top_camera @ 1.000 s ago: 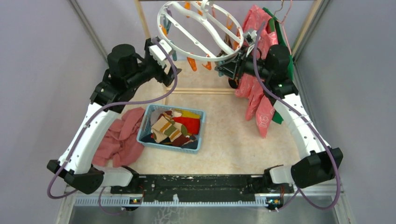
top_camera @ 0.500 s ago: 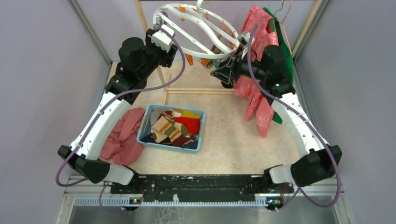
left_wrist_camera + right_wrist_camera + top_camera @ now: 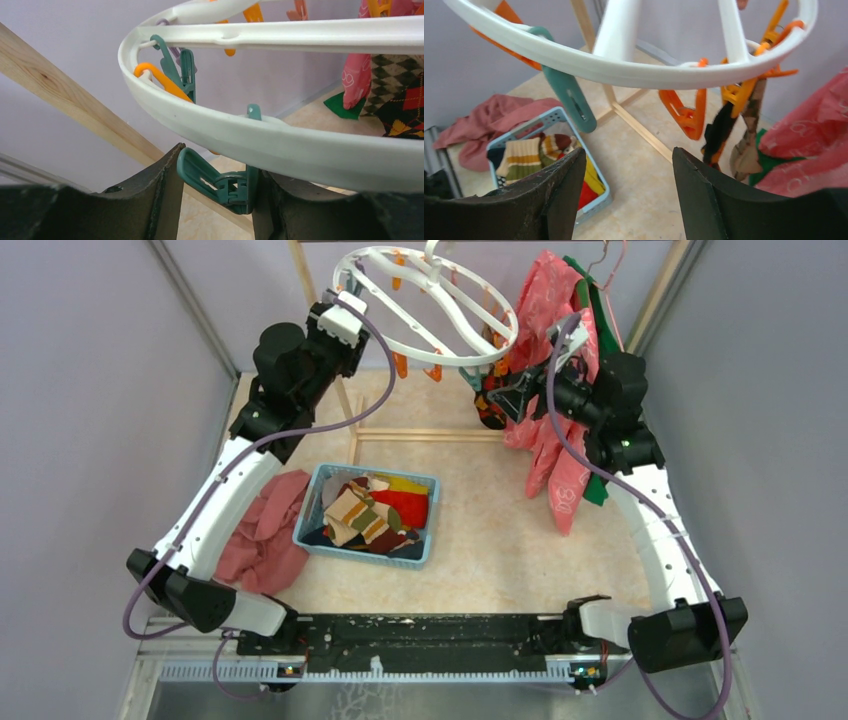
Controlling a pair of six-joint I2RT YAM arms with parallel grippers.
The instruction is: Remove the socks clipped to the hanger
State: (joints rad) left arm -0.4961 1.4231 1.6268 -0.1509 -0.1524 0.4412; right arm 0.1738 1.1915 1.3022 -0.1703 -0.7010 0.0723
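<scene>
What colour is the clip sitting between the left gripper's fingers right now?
Teal green clip, under the hanger rim; left wrist view shows it best.

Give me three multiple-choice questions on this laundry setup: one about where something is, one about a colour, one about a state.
1. The blue basket sits where, relative to the pinkish-red cloth heap? A) left of it B) right of it C) on top of it
2. The clip gripped by the left tool is: A) orange B) white C) teal
3. The right tool is: A) open, holding nothing B) clamped on fabric C) fully closed

Answers: 1 B, the top view shows the basket beside the heap, on its right. 2 C, it is teal in the left wrist view. 3 A, the right wrist view shows a wide empty gap.
</scene>
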